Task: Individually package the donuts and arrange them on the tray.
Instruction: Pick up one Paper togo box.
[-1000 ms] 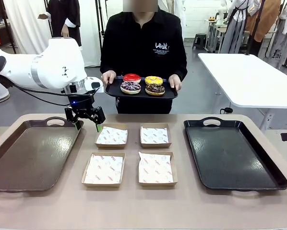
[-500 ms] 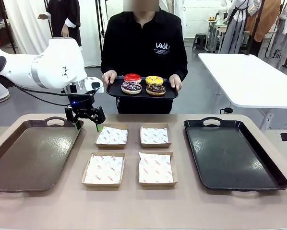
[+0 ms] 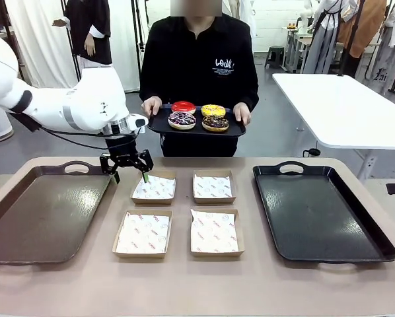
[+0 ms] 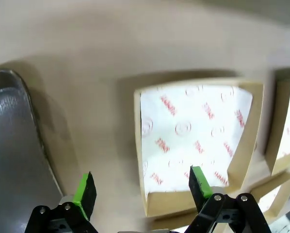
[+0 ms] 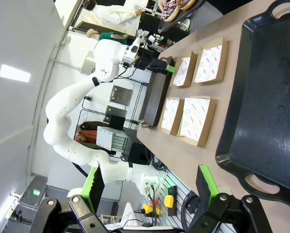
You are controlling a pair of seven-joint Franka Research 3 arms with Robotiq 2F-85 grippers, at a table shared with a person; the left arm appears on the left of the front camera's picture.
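Glossy icing likely makes the donuts (image 3: 181,120) light, soft, slippery on top and easily marred; grip gently across the ring's bare sides. They lie on a small black tray (image 3: 234,131) the person holds beyond the counter (image 3: 184,284). Left pincer (image 3: 130,176) hangs open over a paper-lined box (image 3: 153,187); right pincer (image 5: 150,180) is open too.

A white table (image 3: 346,109) is seen at the right on a grey floor (image 3: 283,125); white cloth (image 3: 35,39) is hung far left
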